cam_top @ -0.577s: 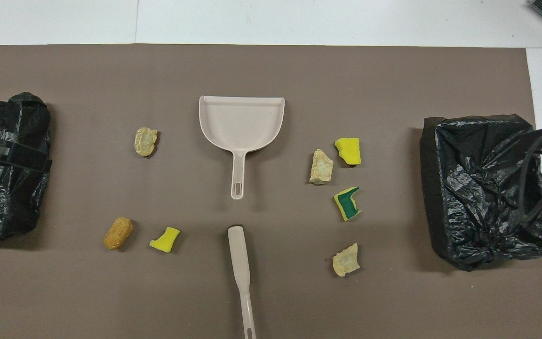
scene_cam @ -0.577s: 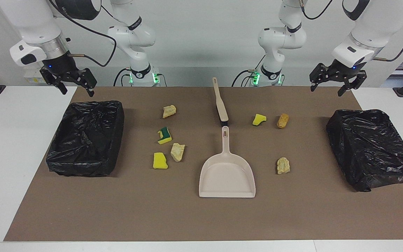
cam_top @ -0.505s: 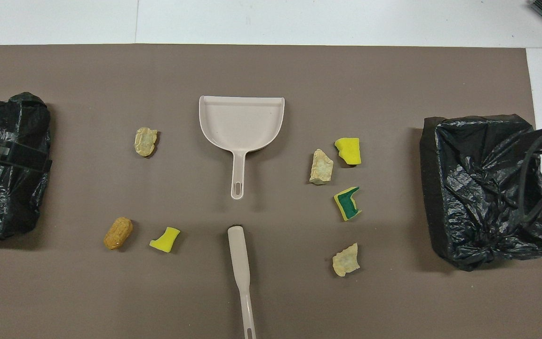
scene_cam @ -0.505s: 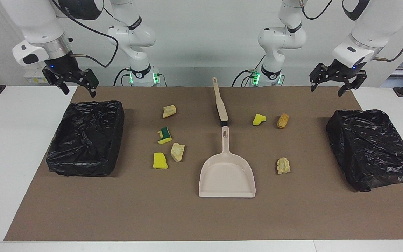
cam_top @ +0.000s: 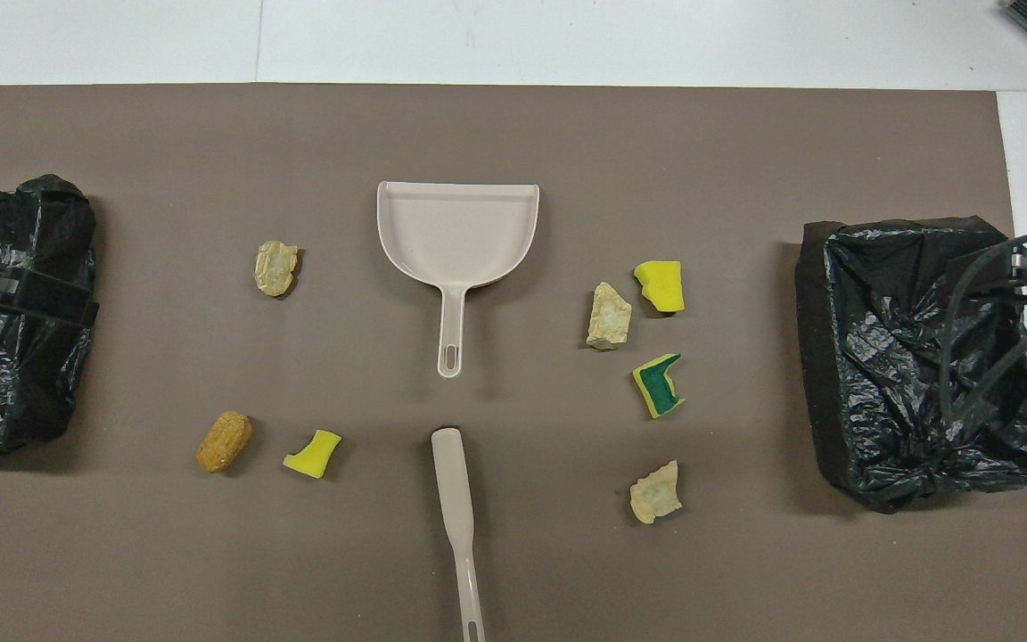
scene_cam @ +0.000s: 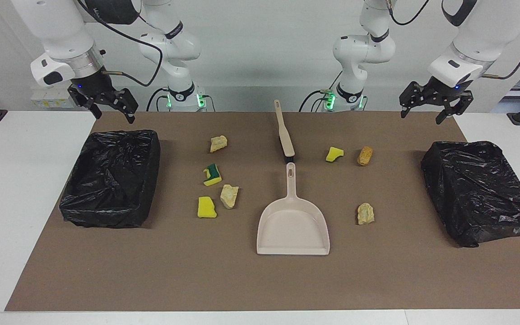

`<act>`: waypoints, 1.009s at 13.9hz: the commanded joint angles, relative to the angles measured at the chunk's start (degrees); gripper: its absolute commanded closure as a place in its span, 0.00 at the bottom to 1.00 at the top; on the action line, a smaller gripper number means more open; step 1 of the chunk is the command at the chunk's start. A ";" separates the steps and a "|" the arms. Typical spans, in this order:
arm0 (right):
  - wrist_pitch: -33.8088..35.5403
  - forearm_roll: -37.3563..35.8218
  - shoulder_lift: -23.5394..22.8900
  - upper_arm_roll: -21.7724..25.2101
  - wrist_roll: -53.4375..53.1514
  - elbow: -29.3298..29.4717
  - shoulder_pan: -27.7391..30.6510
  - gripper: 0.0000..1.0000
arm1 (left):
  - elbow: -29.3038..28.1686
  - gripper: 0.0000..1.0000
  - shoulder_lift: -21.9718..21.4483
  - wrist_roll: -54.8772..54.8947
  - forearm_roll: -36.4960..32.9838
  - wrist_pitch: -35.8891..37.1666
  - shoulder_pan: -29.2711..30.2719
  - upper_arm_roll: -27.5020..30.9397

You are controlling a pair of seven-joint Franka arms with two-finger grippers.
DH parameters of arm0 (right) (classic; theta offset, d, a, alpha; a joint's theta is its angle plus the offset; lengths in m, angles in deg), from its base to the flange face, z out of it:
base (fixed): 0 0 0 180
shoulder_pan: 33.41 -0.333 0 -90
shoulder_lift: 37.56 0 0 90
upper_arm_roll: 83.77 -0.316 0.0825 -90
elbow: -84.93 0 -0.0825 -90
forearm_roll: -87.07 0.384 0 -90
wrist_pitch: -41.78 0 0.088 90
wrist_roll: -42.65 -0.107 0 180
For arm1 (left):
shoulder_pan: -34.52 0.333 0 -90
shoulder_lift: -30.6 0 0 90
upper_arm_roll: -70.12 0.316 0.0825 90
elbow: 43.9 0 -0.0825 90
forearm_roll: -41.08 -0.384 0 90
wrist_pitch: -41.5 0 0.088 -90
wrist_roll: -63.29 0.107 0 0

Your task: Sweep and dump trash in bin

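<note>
Across the facing view, the right gripper [scene_cam: 109, 107] is held spread above one black-lined bin [scene_cam: 111, 178]. The trash [scene_cam: 229, 196] lies scattered mid-mat around the dustpan [scene_cam: 292, 225] and brush [scene_cam: 284, 131], ready for sweeping. The left gripper [scene_cam: 434, 104] is spread above the other bin, empty.

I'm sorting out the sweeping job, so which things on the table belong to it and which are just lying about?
Job: seven trash chunks, brush, dustpan, two black-lined bins.
Lying about: nothing besides the brown mat; left gripper and right gripper hang open.
</note>
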 commanded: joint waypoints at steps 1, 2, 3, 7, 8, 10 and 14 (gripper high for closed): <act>0.74 1.36 1.11 -0.41 -1.05 -1.21 0.17 0.00 | -1.19 0.00 -0.97 -0.71 0.31 -1.69 0.40 -0.31; 0.39 1.37 1.55 -0.68 -0.53 -2.52 0.16 0.00 | -1.19 0.00 -0.97 -0.71 0.31 -2.04 0.40 -0.31; 0.47 1.28 1.82 -2.07 -0.61 -2.80 0.16 0.00 | -1.19 0.00 -0.97 -0.79 0.31 -2.05 0.40 -0.31; 0.65 0.14 0.51 -4.19 -0.61 -2.36 -1.94 0.00 | -1.71 0.00 -1.15 -0.88 0.31 -2.31 -0.13 -0.39; 1.26 -0.39 -0.37 -4.28 -0.61 -1.58 -2.64 0.00 | -2.67 0.00 -1.32 -0.97 0.39 -2.74 -0.22 -0.74; 0.92 -0.31 -1.08 -4.37 -0.79 -1.22 -4.49 0.00 | -5.21 0.00 -2.29 -1.67 0.57 -3.62 -0.92 -1.10; -0.66 -0.65 -7.57 -4.81 -5.17 2.90 -7.39 0.00 | -15.04 0.00 -6.24 -9.03 0.57 -9.93 -9.86 -1.27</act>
